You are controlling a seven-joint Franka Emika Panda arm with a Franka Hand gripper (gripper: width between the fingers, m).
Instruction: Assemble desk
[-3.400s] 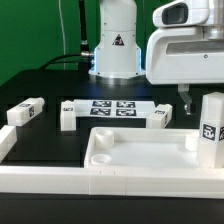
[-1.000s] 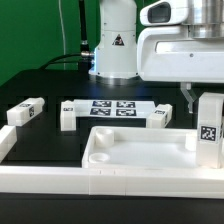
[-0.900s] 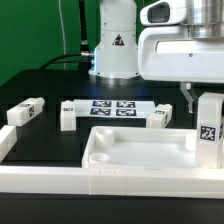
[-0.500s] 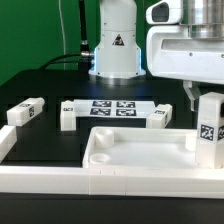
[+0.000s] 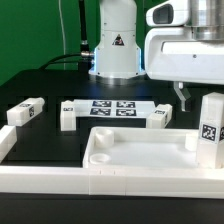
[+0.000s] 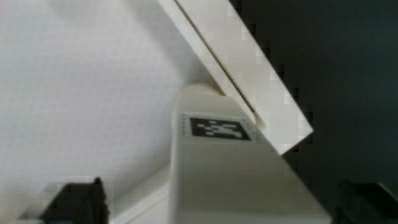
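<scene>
Hovering over the upright white tagged block leg (image 5: 210,130), the two-finger gripper (image 6: 219,205) was spread wide, its fingers (image 6: 75,200) either side, apparently not touching. The leg stood at the large white plastic tray-like tabletop's (image 5: 140,160) end on the exterior view's right. Turning into line at this height and closing gently seemed wisest.

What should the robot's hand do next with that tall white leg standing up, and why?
Probably turn into line at this height, then close on the leg. The hand is open and hangs above the upright leg; in the wrist view the leg sits between its fingers, not yet gripped. They are already low enough to close on it.
</scene>
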